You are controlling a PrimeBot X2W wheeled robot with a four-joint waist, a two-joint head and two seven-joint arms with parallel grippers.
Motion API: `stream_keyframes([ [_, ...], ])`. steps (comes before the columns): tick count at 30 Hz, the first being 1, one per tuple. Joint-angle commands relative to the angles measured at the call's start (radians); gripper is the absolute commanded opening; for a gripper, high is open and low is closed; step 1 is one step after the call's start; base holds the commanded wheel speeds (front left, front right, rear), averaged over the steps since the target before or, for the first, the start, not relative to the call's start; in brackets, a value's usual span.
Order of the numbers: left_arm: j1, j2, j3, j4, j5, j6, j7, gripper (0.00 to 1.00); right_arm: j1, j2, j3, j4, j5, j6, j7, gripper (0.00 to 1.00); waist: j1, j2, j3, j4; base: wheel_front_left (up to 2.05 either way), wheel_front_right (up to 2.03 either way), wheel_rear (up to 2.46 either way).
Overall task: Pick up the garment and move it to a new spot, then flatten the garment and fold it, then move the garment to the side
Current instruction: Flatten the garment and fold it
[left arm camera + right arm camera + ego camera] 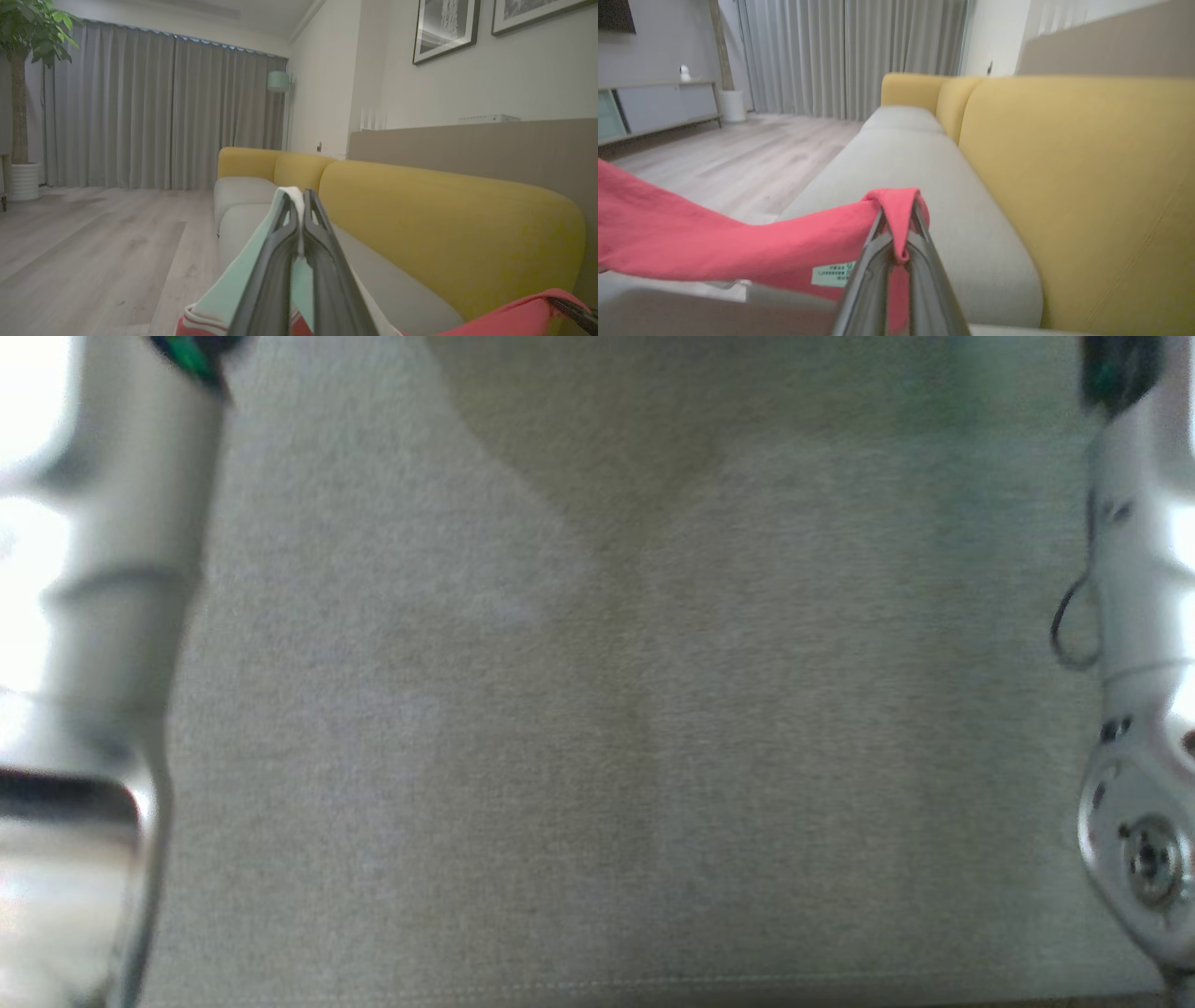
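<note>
Pinching a white-trimmed mint edge of the garment (243, 284) in the left end effector (299, 198), fingers pressed tight together over the cloth. Clenching a red fold of the same garment in the right end effector (899, 212), fabric looped over the fingertips, a printed care label (833, 274) hanging just below. Holding the two corners apart and off the cushion, most likely to stretch the cloth into a span before laying it down. Sagging between the grips all the same, red fabric trailing away to the left in the right wrist view.

Hanging over the grey seat (915, 177) of a sofa, yellow backrest (1064, 186) rising to the right. Judged a carrying stage, with flattening and folding not yet done.

Flanking a blurred stretch of grey cushion (597, 709) in the head view: left forearm (112, 569) and right forearm (1134, 569), raised at either edge.

Far off on the wooden floor (93, 256), near the grey curtains (154, 112): a white ribbed pot (25, 181) holding a leafy tree (32, 32).
</note>
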Motion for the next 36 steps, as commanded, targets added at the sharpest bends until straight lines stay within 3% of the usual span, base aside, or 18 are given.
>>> stream_keyframes([
  [1, 0.009, 0.032, 0.012, -0.026, -0.009, -0.010, -0.018, 0.00, 0.009, 0.021, 0.002, -0.003, -0.009, 0.007, -0.024, 0.00, -0.0002, 0.0001, 0.056, 0.044, 0.00, 0.00, 0.00],
  [8, 0.221, 0.050, 0.002, -0.082, -0.061, -0.034, -0.087, 0.00, 0.108, 0.029, 0.001, 0.109, 0.024, 0.007, -0.099, 0.00, -0.0002, 0.0001, 0.071, 0.051, 0.00, 0.00, 0.00],
  [16, 0.588, 0.101, -0.014, -0.223, -0.114, -0.037, -0.118, 0.00, 0.302, 0.033, 0.013, 0.068, 0.155, 0.007, -0.124, 0.00, -0.0002, 0.0001, -0.038, 0.030, 0.00, 0.00, 0.00],
  [27, 1.020, 0.147, 0.014, -0.434, -0.170, 0.057, -0.134, 0.00, 0.644, 0.035, 0.122, -0.075, 0.342, 0.007, -0.125, 0.00, -0.0002, 0.0001, -0.266, 0.030, 0.00, 0.00, 0.00],
  [36, 1.363, 0.215, 0.030, -0.699, -0.211, 0.180, -0.082, 0.00, 0.996, 0.035, 0.140, -0.366, 0.425, 0.007, -0.026, 0.00, -0.0002, 0.0001, -0.393, 0.031, 0.00, 0.00, 0.00],
])
